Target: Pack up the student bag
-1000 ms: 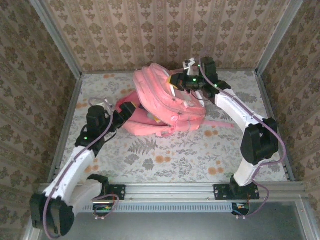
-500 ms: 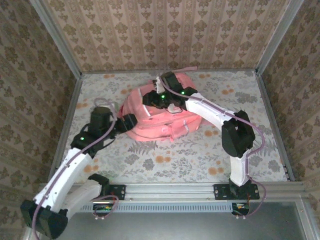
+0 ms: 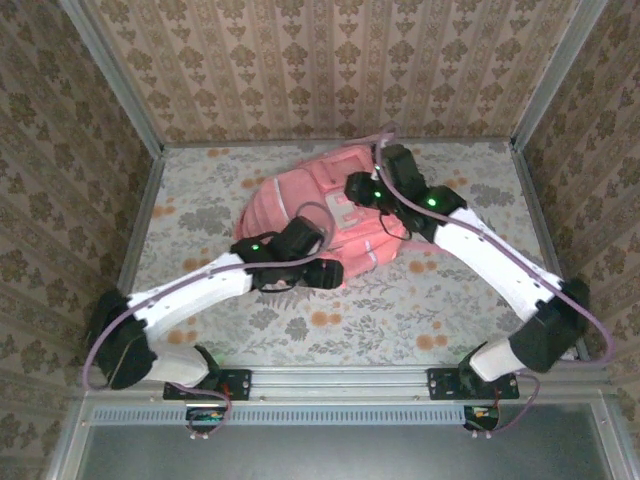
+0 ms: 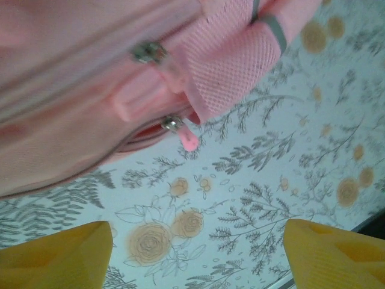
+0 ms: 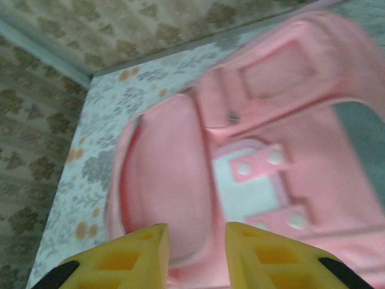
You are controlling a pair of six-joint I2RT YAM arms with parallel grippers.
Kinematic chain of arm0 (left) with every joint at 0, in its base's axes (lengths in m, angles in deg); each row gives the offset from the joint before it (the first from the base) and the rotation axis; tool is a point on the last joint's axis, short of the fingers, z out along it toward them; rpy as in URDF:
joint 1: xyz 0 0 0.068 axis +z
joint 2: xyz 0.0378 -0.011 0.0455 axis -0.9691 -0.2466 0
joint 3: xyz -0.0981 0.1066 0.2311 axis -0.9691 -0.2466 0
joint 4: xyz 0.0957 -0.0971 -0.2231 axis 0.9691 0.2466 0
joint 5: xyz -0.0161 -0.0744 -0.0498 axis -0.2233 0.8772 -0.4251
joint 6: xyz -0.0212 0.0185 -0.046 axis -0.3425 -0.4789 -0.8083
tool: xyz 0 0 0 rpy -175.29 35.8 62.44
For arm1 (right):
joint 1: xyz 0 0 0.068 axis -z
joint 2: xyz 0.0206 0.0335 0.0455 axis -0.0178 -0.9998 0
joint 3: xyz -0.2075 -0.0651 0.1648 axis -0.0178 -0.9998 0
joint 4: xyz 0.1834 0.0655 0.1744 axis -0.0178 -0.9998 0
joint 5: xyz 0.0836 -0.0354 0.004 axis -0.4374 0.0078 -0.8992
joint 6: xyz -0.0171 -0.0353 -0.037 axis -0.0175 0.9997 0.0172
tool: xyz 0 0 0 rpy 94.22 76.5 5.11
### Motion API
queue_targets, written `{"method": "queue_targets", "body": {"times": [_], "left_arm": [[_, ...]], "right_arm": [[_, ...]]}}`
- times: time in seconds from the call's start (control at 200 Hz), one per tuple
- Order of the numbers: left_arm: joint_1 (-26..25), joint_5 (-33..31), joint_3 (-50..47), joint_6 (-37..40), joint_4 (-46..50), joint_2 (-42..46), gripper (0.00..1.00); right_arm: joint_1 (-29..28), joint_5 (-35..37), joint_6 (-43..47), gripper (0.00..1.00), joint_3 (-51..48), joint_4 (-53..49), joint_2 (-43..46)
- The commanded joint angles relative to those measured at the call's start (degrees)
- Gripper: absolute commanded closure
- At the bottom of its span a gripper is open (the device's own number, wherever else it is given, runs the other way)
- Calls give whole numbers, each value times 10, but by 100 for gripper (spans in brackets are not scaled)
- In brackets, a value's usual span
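Observation:
The student bag (image 3: 320, 205), a large pink backpack, lies flat on the floral table at the middle back. My left gripper (image 3: 335, 272) hangs at the bag's near edge. In the left wrist view its yellow fingers (image 4: 57, 256) stand wide open over bare cloth, with the bag (image 4: 72, 90), two zip pulls (image 4: 174, 124) and a mesh side pocket (image 4: 234, 66) just above them. My right gripper (image 3: 354, 190) hovers over the bag's top. In the right wrist view its fingers (image 5: 129, 259) are a little apart above the pink fabric (image 5: 162, 174), beside a grey-white buckle patch (image 5: 246, 186), with nothing gripped.
Patterned walls and metal posts (image 3: 115, 85) close in the table on three sides. A metal rail (image 3: 340, 380) runs along the near edge. The floral cloth (image 3: 400, 315) lies bare in front of the bag and to its right (image 3: 480, 170).
My left arm has swung right from the bag's left side to its near edge. The right gripper has opened and drawn back right over the bag, which now lies flatter.

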Motion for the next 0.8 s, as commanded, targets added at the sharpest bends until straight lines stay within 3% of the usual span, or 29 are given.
{"method": "queue_targets", "body": {"times": [0.0, 0.4, 0.55, 0.795], "left_arm": [[-27, -14, 67, -33, 67, -75, 21], [-28, 4, 158, -119, 91, -240, 23], [-31, -48, 192, -146, 145, -283, 27], [-24, -95, 189, -147, 133, -324, 38]], "right_arm": [[24, 59, -32, 70, -77, 15, 36], [67, 4, -66, 72, -244, 69, 143], [81, 3, -71, 75, -275, 83, 178], [86, -36, -79, 81, -312, 132, 195]]}}
